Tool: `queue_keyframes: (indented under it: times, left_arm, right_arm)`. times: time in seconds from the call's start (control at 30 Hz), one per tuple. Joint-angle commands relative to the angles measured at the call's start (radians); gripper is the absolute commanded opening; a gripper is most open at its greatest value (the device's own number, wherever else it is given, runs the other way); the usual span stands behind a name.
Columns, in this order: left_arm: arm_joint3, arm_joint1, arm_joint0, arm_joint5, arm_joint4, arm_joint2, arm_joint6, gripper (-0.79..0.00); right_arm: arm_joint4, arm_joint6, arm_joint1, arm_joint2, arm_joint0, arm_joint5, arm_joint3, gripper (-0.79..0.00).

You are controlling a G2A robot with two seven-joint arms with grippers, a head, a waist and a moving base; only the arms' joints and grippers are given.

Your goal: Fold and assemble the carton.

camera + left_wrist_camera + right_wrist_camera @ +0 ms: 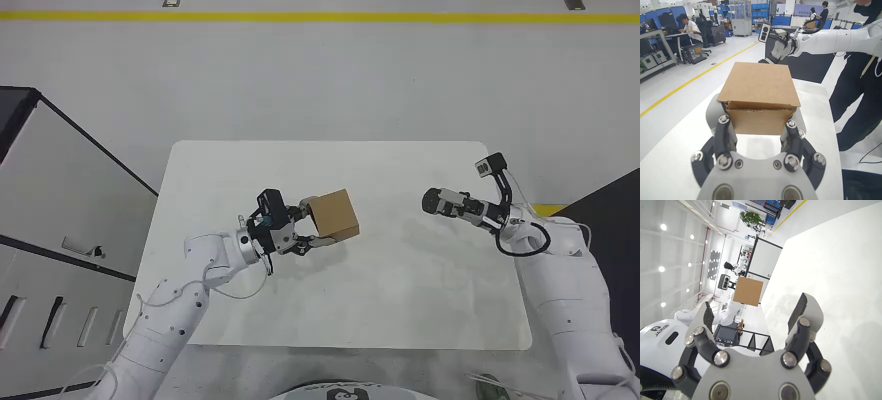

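Observation:
A small brown carton [333, 215] is held just above the white table [400, 300], near the middle. My left gripper [312, 229] is shut on the carton, one finger on each side wall. In the left wrist view the carton [758, 94] shows a closed top panel and a front flap tucked under it, clamped between the fingers [723, 125]. My right gripper [430, 201] hovers open over the table's right part, apart from the carton, with nothing between its pads [797, 311]. The right wrist view shows the carton [747, 291] farther off, in the other arm's grip.
A dark-framed cabinet [50, 190] stands to the left of the table. A black-sided piece of furniture stands by the table's right edge. A yellow floor line [320, 17] runs behind the table.

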Motion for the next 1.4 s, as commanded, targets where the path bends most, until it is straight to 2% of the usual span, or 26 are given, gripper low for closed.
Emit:
queue_keyframes:
  times: [0.0,0.6,0.7,0.9,1.07,1.23,1.37]
  left_arm:
    - [0.0,0.0,0.0,0.0,0.0,0.0,0.0,-0.785]
    - [-0.013,-0.001,0.003,0.0,-0.029,0.004,-0.008,-0.785]
    - [-0.071,0.004,0.014,0.002,-0.088,-0.019,-0.066,-0.785]
    - [-0.298,0.027,0.068,-0.018,-0.181,-0.117,-0.226,-0.785]
    - [-0.457,0.042,0.091,-0.045,-0.193,-0.186,-0.311,-0.785]
    - [-0.543,0.055,0.089,-0.068,-0.227,-0.248,-0.38,-0.785]
    - [-0.543,0.055,0.089,-0.068,-0.227,-0.248,-0.38,-0.785]
  right_arm:
    - [0.0,0.0,0.0,0.0,0.0,0.0,0.0,0.0]
    - [0.0,0.0,0.0,0.0,0.0,0.0,0.0,0.0]
    - [0.0,0.0,0.0,0.0,0.0,0.0,0.0,0.0]
    - [0.0,0.0,0.0,0.0,0.0,0.0,0.0,0.0]
    - [0.0,0.0,0.0,0.0,0.0,0.0,0.0,0.0]
    - [0.0,0.0,0.0,0.0,0.0,0.0,0.0,0.0]
    - [0.0,0.0,0.0,0.0,0.0,0.0,0.0,0.0]
